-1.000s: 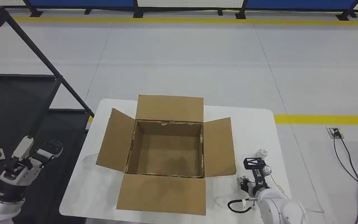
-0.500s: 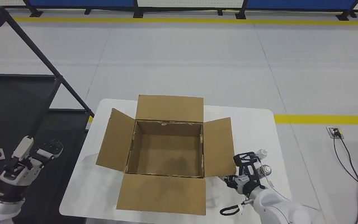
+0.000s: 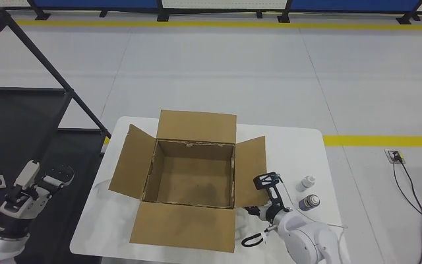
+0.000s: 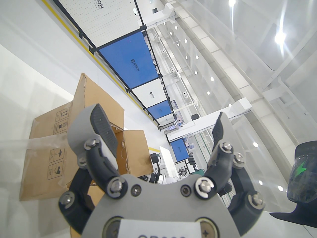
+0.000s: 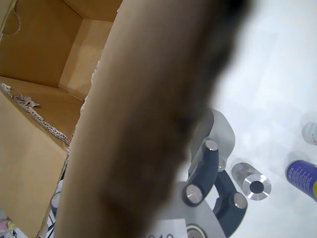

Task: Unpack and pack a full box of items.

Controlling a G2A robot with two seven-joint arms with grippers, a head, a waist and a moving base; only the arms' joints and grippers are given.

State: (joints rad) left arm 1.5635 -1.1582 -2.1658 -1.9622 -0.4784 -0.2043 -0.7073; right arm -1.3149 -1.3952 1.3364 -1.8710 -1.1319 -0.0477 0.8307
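box [image 3: 198,125]: matt brown cardboard, ragged corrugated edges | table [image 3: 293,152]: smooth white | left hand [image 4: 159,120]: brushed metal, ribbed dark pads [image 4: 102,125]

Box [image 3: 188,228] is plain brown cardboard, with black printed symbols on one outer side. Bench [image 3: 297,145] white. Can [image 5: 301,177] dark blue with white print and a yellow patch; bottle [image 3: 307,181] white. My left hand [image 4: 159,115] is grey, pads [image 4: 104,127] black and fine-ribbed. Floor [image 3: 217,72] pale grey, stripe [image 3: 369,140] yellow.

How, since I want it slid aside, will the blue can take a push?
The can stands upright, tall and narrow, so a high push would likely tip it. Being round, it would probably roll once down. The smooth white table suggests a low push might slide it.
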